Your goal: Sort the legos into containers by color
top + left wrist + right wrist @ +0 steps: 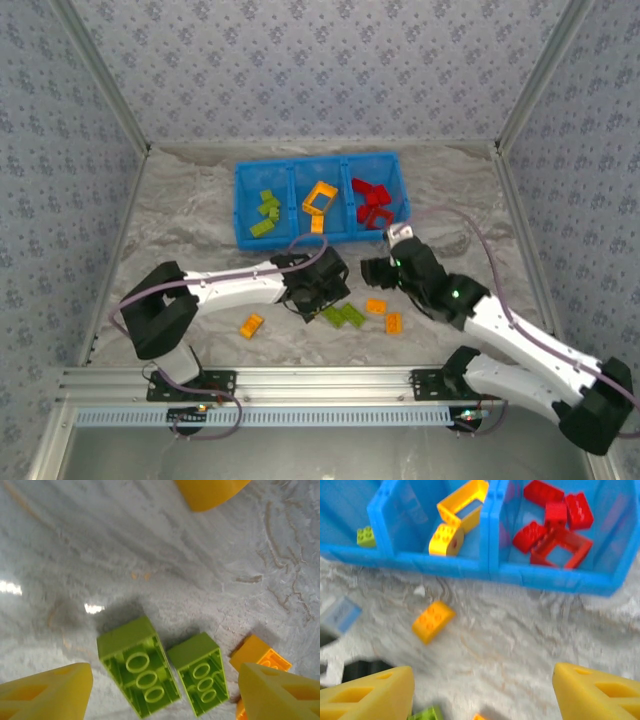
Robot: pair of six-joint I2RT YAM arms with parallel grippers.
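The blue bin point(243, 205) holds lime green legos point(266, 212) on the left, an orange frame point(320, 198) in the middle and red legos point(372, 203) on the right. My left gripper point(322, 294) hangs open just above the table. Two upside-down lime green bricks point(140, 672) point(200, 677) lie side by side between its yellow fingers point(47, 692), untouched. My right gripper point(380, 270) is open and empty in front of the bin point(485, 567). Ahead of it an orange brick point(433, 621) lies on the table.
Loose orange bricks lie on the marble table at the left point(251, 325) and right point(376, 306) point(393, 322) of the green pair point(345, 316). Another orange brick point(260, 655) lies near the right green one. Patterned walls enclose the table.
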